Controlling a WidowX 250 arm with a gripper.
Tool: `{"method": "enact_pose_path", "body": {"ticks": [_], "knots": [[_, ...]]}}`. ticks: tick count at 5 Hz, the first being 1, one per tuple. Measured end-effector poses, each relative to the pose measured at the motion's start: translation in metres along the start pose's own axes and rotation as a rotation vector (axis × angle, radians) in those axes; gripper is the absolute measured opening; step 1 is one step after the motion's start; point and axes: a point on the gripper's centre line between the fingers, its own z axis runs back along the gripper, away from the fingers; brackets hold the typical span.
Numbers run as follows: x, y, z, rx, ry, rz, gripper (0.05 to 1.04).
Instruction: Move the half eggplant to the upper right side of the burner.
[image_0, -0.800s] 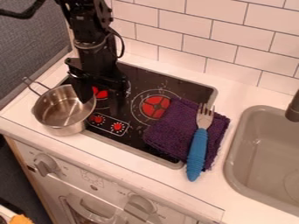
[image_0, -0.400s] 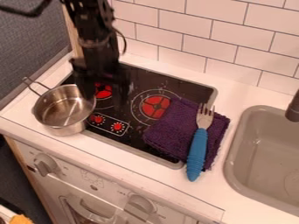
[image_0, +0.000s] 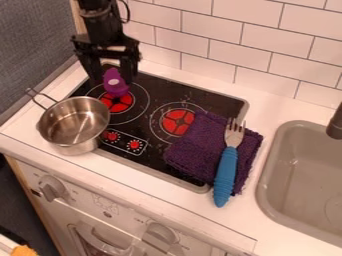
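Black two-finger gripper (image_0: 112, 79) hangs over the back left part of the black glass cooktop (image_0: 200, 95), pointing down. Claw is wide open, one finger on each side of the purple half eggplant (image_0: 116, 89), a gap between them; not clamped on anything. Eggplant is at the back edge of the left red burner (image_0: 117, 103), narrow end toward the wall, pale oval spot on it, wide end overlapping the red part in view. Can't tell if a finger touches it.

Shiny silver metal pot (image_0: 73, 125) sits at the left, partly over the cooktop's left edge, handle toward the back left. Right red burner (image_0: 175, 123) is partly covered by a folded dark purple knit cloth (image_0: 197, 145). Fork with metal tines and a ribbed blue handle (image_0: 226, 172) lies across the cloth, tines toward the wall, handle end past the cloth's front edge. Grey sink basin (image_0: 284, 150) at right, dark faucet (image_0: 335, 122) at its edge. White tiled wall (image_0: 207, 30) behind. White counter (image_0: 280, 107) around the cooktop. Small orange item (image_0: 24, 251), bottom left corner, cut off.
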Motion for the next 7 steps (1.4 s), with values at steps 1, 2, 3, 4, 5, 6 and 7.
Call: {"method": "enact_pose_path", "body": {"ticks": [1,2,3,4,5,6,7], "knots": [[0.015,0.015,-0.015,0.029,0.024,0.043,1.001],[0.017,0.025,-0.033,0.035,0.06,0.088,1.001],[0.021,0.029,-0.043,0.02,0.066,0.132,1.001],[0.022,0.028,-0.055,-0.019,0.079,0.179,1.001],[0.02,0.034,-0.055,-0.043,0.079,0.227,0.982],[0.018,0.034,-0.056,-0.035,0.087,0.24,0.871],[0.014,0.037,-0.057,-0.009,0.085,0.244,0.719]]}}
